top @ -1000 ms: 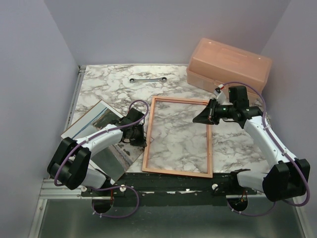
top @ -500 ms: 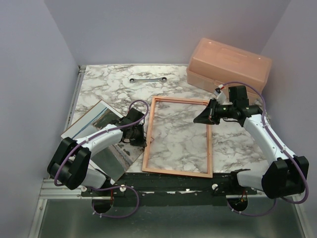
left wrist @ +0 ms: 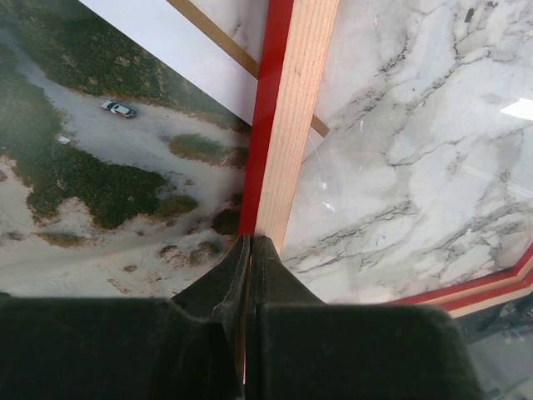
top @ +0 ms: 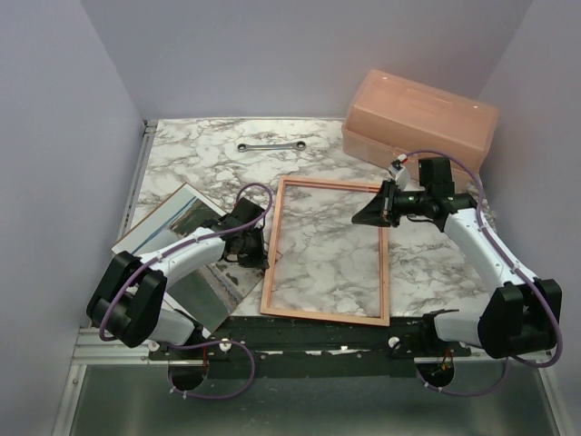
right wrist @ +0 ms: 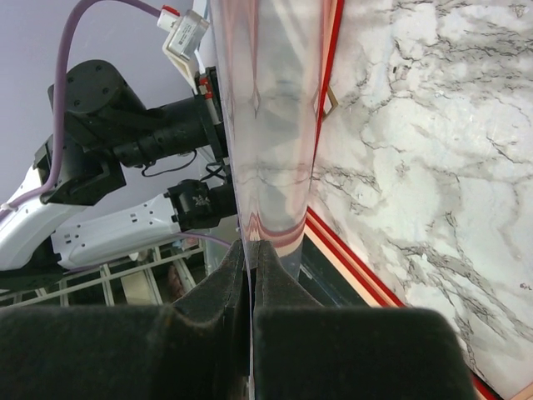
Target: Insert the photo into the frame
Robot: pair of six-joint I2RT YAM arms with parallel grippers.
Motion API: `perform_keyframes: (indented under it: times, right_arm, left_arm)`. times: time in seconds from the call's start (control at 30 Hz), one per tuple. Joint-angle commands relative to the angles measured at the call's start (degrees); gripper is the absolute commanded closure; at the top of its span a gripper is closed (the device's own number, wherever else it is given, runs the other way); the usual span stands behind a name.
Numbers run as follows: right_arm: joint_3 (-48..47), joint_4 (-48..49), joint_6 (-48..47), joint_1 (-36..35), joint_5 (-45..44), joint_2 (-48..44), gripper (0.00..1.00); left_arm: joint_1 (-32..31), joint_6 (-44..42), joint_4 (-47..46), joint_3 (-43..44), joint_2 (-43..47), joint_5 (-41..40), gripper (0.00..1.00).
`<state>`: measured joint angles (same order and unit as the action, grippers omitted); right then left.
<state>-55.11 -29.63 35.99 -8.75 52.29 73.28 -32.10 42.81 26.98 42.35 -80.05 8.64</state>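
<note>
Right elbow edged inward, the right claw (top: 370, 216) clamps the clear pane (right wrist: 271, 125) over the frame (left wrist: 296, 117), while the left claw (left wrist: 250, 242), shut with no hold discernible, noses its rail, the likely flimsy photo (left wrist: 100, 175) just left, best lifted by its white margin.

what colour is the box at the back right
Pale pink, slightly see-through box; it shows best in the top view.

**Materials and Surface Finishes**

Frame (left wrist: 296, 108): bare pale wood, matt, with a glossy red edge. Photo (left wrist: 100, 167): paper, slight sheen. Pane (right wrist: 271, 125): clear, smooth, highly reflective. Counter (top: 200, 154): smooth, marble-patterned. Box (top: 418, 113): translucent pink plastic. Wrench (top: 270, 145): bright metal. Fingers (left wrist: 350, 350): matt black.
</note>
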Motion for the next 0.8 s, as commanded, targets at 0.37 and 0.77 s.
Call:
perform_keyframes:
  times: [0.37,0.77]
  right_arm:
    - [-0.02,-4.21,-0.01,-0.39,0.47,0.99,1.00]
    - [-0.35,-7.40,-0.76,-0.30,0.75,-0.22,1.00]
  left_arm:
    - [0.15,-1.86,3.96,-2.75,-3.09,-7.34,0.98]
    - [0.15,-2.03,4.75,-2.23,-3.27,-8.18,0.98]
